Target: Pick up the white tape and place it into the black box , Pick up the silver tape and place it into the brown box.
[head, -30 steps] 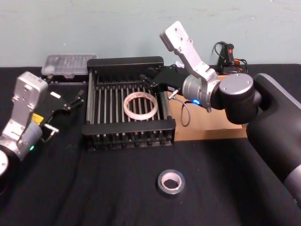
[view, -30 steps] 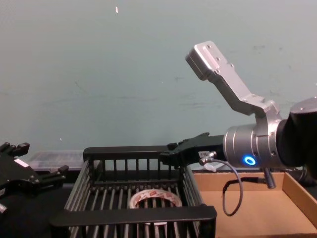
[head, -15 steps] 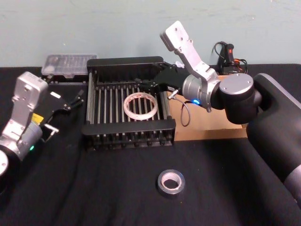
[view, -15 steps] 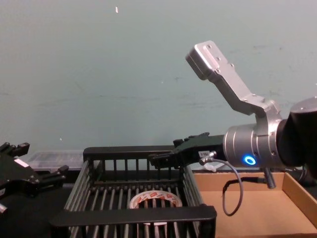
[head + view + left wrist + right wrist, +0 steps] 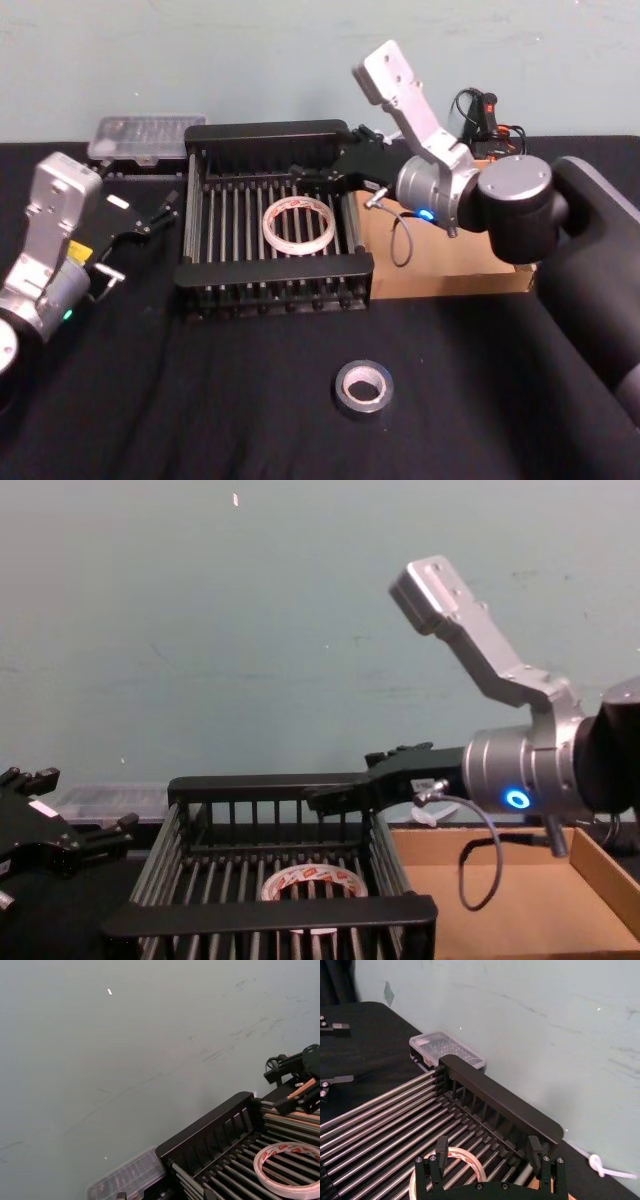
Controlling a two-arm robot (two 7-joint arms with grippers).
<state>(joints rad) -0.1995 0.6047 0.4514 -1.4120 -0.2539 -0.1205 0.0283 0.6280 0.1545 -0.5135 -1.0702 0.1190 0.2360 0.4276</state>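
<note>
Head view: right hand [image 5: 305, 178] spread empty above white tape [image 5: 298, 225] in black box [image 5: 270, 133]

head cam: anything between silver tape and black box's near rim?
Nothing. In the head view, bare black cloth separates the silver tape from the black box.

Black table [image 5: 200, 400]: black box [image 5: 270, 132], brown box [image 5: 450, 268], silver tape [image 5: 363, 388], clear case [image 5: 140, 135].

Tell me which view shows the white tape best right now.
Head view: the white tape shows whole, flat on the black box floor. The chest view catches its top behind the near rim; the left wrist view shows about half; the right wrist view shows part behind the open right pincer.
</note>
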